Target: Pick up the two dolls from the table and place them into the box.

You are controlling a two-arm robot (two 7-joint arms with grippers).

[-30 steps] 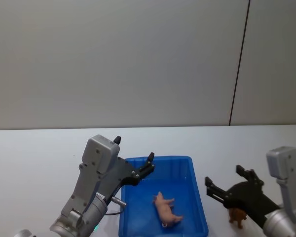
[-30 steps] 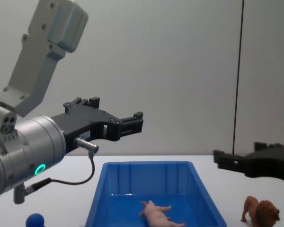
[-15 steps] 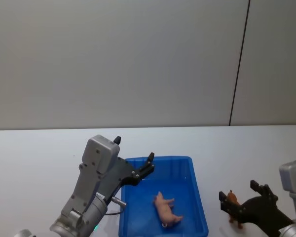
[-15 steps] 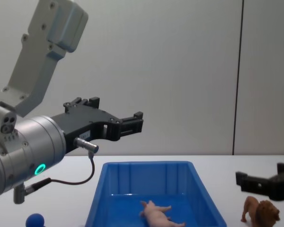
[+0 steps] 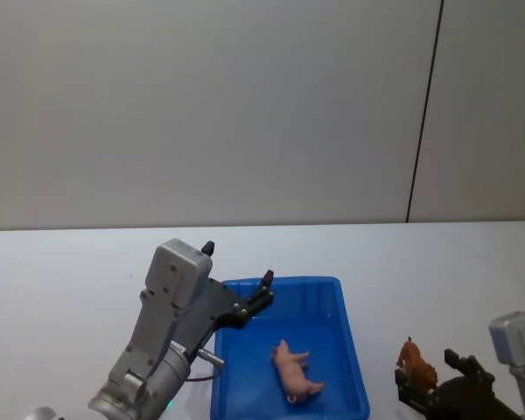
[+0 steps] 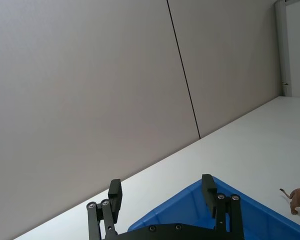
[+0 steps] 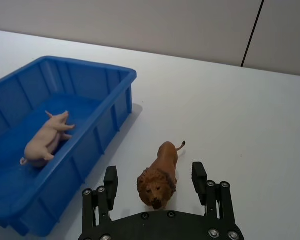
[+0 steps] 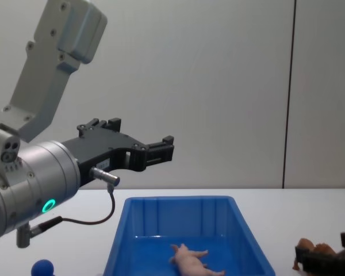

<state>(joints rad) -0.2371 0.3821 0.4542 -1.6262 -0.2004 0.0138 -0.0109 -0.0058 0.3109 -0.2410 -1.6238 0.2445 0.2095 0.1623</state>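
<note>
We saw a plain white table carrying a glossy blue plastic box with sloped walls. The left gripper hung over the box's far left corner, jaws apart. The right gripper, jaws apart, straddled the maned brown lion, which stood just beside the box's right wall, head toward the table's near edge. The smooth pink pig lay on its side inside the box, snout toward the far wall.

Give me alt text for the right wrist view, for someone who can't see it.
The open right gripper straddles the brown lion, which stands upright on the white table, a finger on either side without touching it. Next to the lion sits the blue box, with the pink pig lying on its side inside.
</note>
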